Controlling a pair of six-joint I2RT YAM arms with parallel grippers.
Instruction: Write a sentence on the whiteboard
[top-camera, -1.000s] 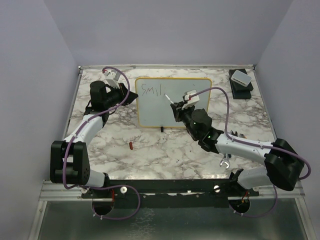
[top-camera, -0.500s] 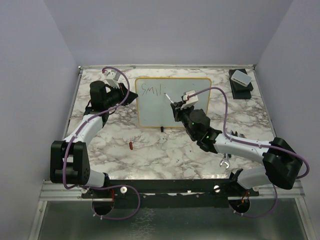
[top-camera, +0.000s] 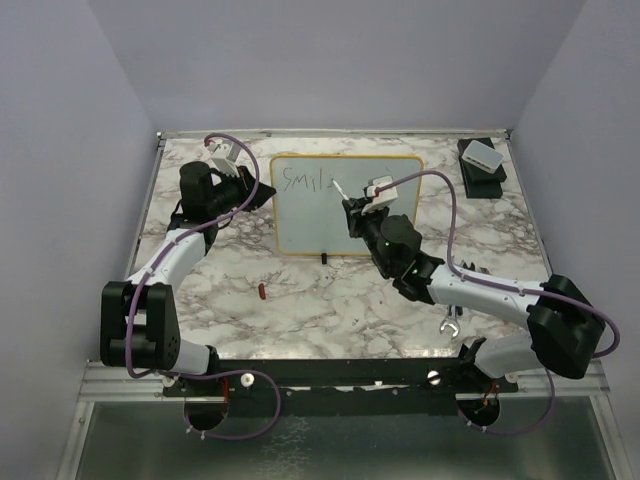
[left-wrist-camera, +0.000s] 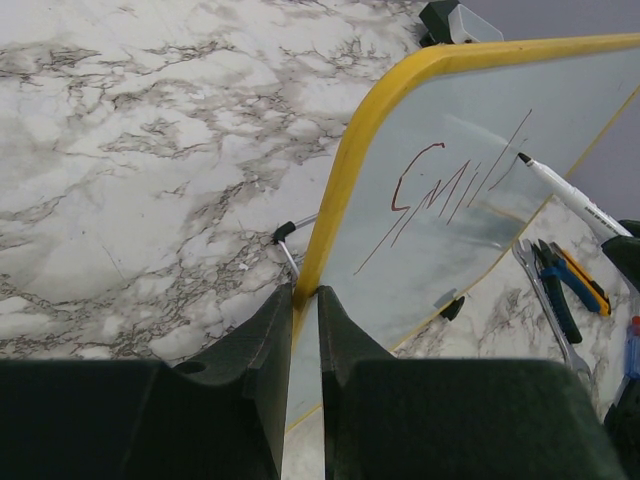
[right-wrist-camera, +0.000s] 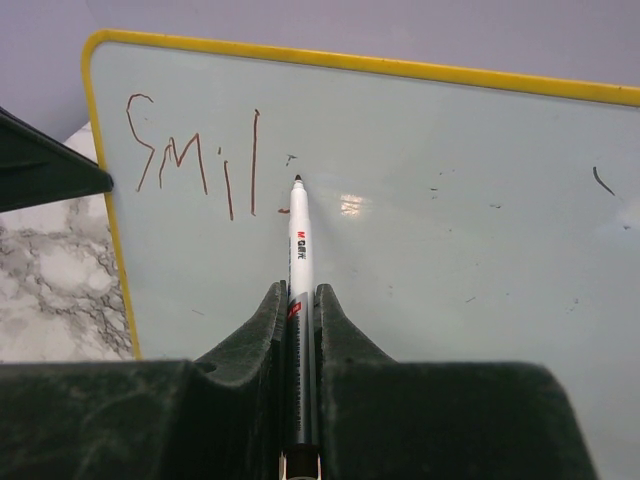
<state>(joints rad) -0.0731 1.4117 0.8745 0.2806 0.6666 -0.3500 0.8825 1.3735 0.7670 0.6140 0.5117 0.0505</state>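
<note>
The whiteboard (top-camera: 310, 228) stands tilted on the marble table, with a pale glossy face (right-wrist-camera: 450, 200) and a yellow rim (left-wrist-camera: 345, 190). My left gripper (left-wrist-camera: 305, 292) is shut on the rim at the board's left edge (top-camera: 262, 190). My right gripper (right-wrist-camera: 299, 290) is shut on a white marker (right-wrist-camera: 299, 255), whose dark tip is at the board face just right of the writing. The sentence (right-wrist-camera: 195, 165) reads "Smil" in thin dark-red strokes (left-wrist-camera: 450, 190), with a short dash beside the "l". From above, the marker (top-camera: 343, 192) points at the board's upper middle.
A small white box on a black base (top-camera: 482, 160) sits at the back right. A small red thing (top-camera: 262, 291) lies on the marble in front of the board. A wrench (top-camera: 450, 325) and blue-handled pliers (left-wrist-camera: 560, 280) lie at the right. A black foot (top-camera: 323, 258) props the board.
The right gripper has carried the marker a little up and to the right along the board, and the writing has grown slightly past the "l". The left arm has not moved.
</note>
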